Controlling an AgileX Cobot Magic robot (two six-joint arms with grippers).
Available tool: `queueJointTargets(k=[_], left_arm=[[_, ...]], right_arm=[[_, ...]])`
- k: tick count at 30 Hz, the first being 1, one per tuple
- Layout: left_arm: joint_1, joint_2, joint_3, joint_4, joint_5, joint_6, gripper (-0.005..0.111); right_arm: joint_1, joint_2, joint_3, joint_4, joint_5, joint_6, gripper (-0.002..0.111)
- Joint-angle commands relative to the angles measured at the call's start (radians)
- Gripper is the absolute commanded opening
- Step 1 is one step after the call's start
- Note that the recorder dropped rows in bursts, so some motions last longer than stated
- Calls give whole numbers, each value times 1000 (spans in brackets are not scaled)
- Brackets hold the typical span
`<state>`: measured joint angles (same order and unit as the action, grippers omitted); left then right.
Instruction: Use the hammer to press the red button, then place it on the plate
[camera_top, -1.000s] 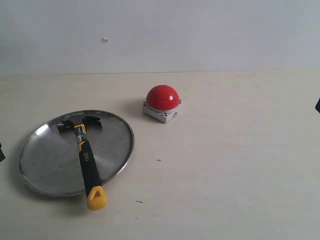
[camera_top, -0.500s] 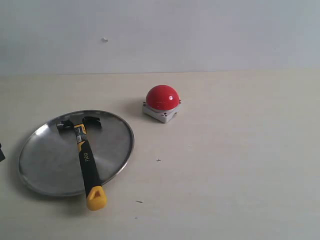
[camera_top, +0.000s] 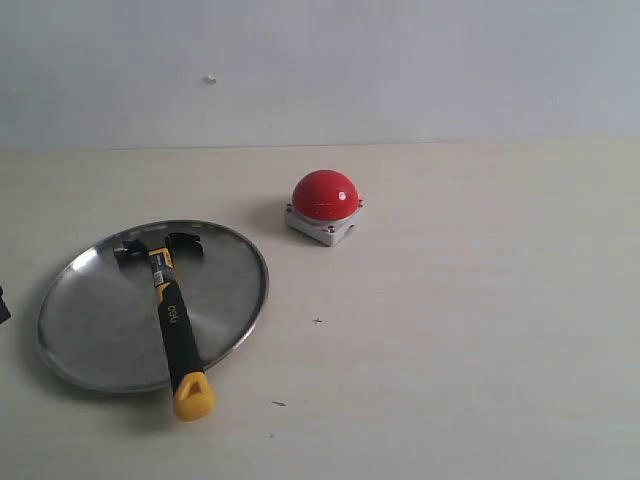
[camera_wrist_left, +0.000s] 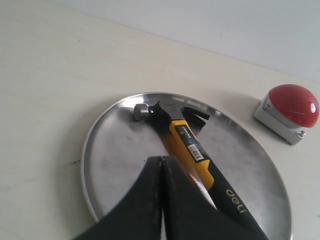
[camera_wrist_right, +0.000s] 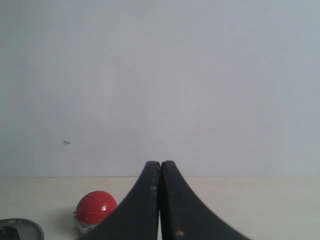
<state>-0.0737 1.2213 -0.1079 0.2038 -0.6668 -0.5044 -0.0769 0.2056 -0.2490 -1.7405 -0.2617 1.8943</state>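
The hammer (camera_top: 170, 315) lies on the plate (camera_top: 90, 330). Its dark head is near the far rim, the black handle crosses the dish, and the yellow looped end pokes out past the near rim, apparently held up off the bench (camera_top: 450, 330). The main risk I see is that overhang. The handle bears on the raised rim, so a nudge to the yellow end or to the plate could rock the shallow dish or slide the hammer off it, undoing the placement. The red button (camera_top: 325, 195) stands on its grey base well apart from the plate, so nothing there looks likely to be disturbed. Whether it has been pressed cannot be told.

The left gripper (camera_wrist_left: 161, 161) has its fingers pressed together with nothing between them. In the left wrist view they cover part of the handle, yet the exterior view shows nothing on or over the hammer, so I judge them clear of it. A careless sweep across the plate would be the likely cause of a knock. The right gripper (camera_wrist_right: 160, 165) is likewise closed and empty, facing the button from a distance and touching nothing.
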Motion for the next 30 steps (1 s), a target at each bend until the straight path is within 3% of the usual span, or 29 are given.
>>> queueJointTargets(k=[1, 3, 5, 9, 12, 15, 21, 30], left_arm=[[4, -4, 4, 1, -12, 0, 0], [4, -4, 4, 1, -12, 0, 0], [4, -4, 4, 3, -12, 0, 0], [4, -4, 4, 3, -12, 0, 0], [4, -4, 4, 5, -12, 0, 0], [4, -4, 4, 5, -12, 0, 0], [4, -4, 4, 22, -12, 0, 0], [4, -4, 4, 24, -12, 0, 0]], right_arm=[[-4, -7, 18, -4, 4, -8, 0], [-4, -14, 32, 68, 32, -62, 0], [-4, -21, 53, 323, 90, -227, 0], [-4, -21, 80, 1221, 358, -982, 0], [-4, -23, 93, 1565, 449, -1509, 0], [-4, -62, 129, 1632, 421, -1647, 0], [-22, -206, 205, 1579, 438, -1665, 0], [-28, -206, 249, 1581, 509, -1720, 0]])
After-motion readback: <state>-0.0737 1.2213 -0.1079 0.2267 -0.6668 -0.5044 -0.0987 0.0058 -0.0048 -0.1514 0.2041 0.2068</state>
